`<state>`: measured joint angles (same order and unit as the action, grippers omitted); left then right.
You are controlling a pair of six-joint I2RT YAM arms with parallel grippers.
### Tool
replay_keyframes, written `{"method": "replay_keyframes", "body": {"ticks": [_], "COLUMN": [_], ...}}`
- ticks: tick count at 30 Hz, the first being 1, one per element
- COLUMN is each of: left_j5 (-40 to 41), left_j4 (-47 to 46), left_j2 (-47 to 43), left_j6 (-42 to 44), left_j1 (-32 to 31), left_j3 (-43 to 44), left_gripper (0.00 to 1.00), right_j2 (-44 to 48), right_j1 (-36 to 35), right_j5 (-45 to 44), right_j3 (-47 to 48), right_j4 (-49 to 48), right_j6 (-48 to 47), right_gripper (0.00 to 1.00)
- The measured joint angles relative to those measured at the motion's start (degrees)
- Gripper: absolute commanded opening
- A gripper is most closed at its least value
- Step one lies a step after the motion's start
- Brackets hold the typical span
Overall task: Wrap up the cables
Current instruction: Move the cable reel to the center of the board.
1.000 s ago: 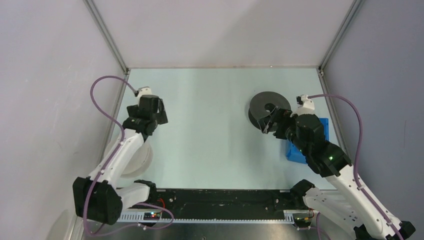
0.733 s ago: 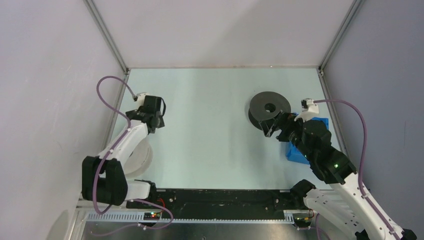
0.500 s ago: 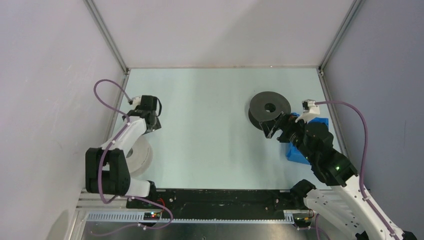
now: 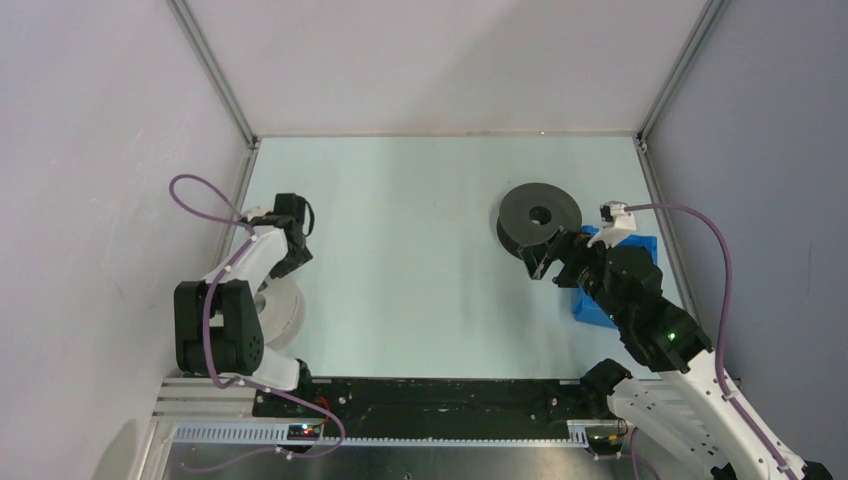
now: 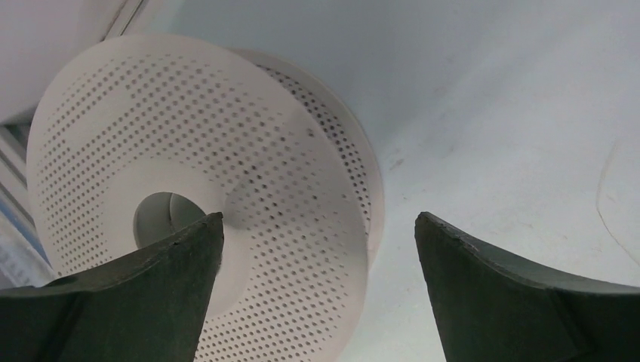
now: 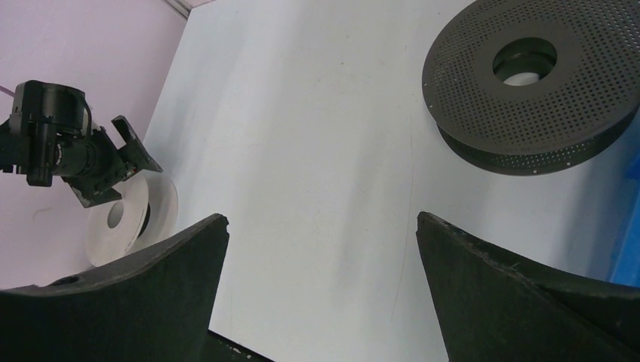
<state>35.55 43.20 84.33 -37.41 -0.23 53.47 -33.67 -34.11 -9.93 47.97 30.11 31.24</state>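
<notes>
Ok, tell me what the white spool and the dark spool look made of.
White spool: likely moulded plastic, matte; evenly perforated flange, no glint. Dark spool: probably similar plastic, dark grey, matte, same hole pattern; painted metal cannot be ruled out.

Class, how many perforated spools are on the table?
2. A white spool lies at the near left, partly under an arm; a dark grey spool lies further back on the right. Others could be hidden.

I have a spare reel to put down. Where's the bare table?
Widest bare stretch: mid-table, between the white spool and the dark spool. The far strip behind both spools is free too. Crowded: right side, where dark spool, blue block and right arm cluster.
</notes>
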Motion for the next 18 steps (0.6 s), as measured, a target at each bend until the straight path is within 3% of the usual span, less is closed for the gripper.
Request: {"method": "replay_keyframes", "body": {"ticks": [7,11,18], "left_j5": [-1.97,-4.04,-7.13], "left_j4": [1.6,1.84,2.16], "left_j2": [0.72,2.45,2.56], "left_j6": [-6.32,-7.63,-7.37], "left_j1": [6.64,7.06,4.35], "left_j3": [-1.31,-1.31,-1.29], "left_gripper": [1.0,0.99,0.84], "right_j2": [0.0,0.0,-0.46], "right_j1": [0.09,0.09,0.09], "right_j5": [0.85,1.7,2.54], "right_j3": [-0.26,-0.28,-0.28], "right_j4": [-0.09,-0.59,-1.7], "right_j6": [-0.13,-0.24,-0.22], "right_gripper": [1.0,1.0,1.0]}}
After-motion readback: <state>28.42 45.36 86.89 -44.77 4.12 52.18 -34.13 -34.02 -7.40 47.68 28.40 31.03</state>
